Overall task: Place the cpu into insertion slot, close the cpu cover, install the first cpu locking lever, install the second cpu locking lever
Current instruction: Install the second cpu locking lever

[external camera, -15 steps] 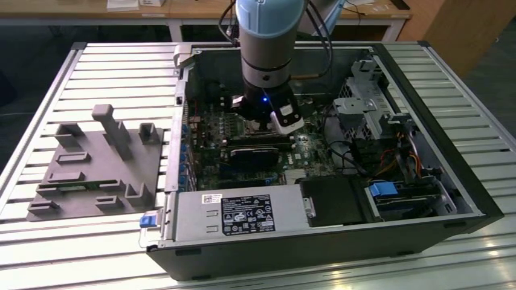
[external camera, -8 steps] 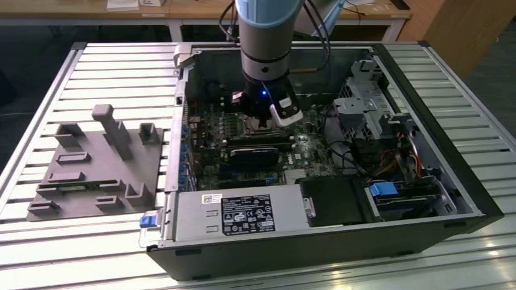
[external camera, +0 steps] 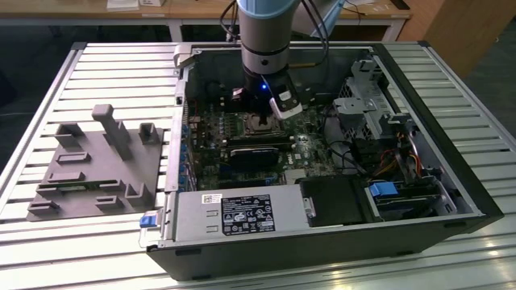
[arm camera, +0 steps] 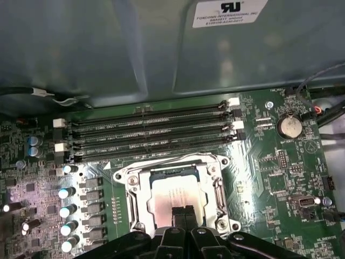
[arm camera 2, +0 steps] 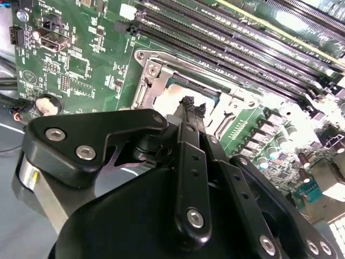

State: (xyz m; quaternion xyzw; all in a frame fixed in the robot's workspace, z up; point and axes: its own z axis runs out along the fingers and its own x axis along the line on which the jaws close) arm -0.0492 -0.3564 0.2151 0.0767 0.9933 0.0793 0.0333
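Item one, at the exterior view's left: a grey moulded fixture tray [external camera: 96, 163] with upright posts and pockets, resting on the slatted white metal table [external camera: 451, 72]; judged a parts holder kept within the arm's reach.

Item two, centre: an open black tower computer case [external camera: 322, 229] laid on its side so the green motherboard [external camera: 315, 145] faces upward and the arm can work from above.

Item three: the silver-and-blue robot arm [external camera: 264, 36], descending vertically into the case. Its black gripper [arm camera: 184, 211] has its two fingers pressed together with no visible gap, their tips directly above the chip; whether they touch it cannot be told.

Item four: the cpu [arm camera: 171, 195], a flat square chip with a dull silver top, lies seated inside the insertion slot [arm camera: 213, 197], the silvery-rimmed square socket just beside the long black memory slots [arm camera: 151, 132]. In the second wrist view the same socket [arm camera 2: 161, 86] shows beyond the fingertips.

Item five: the cpu cover cannot be made out with certainty; the chip's top shows bare.
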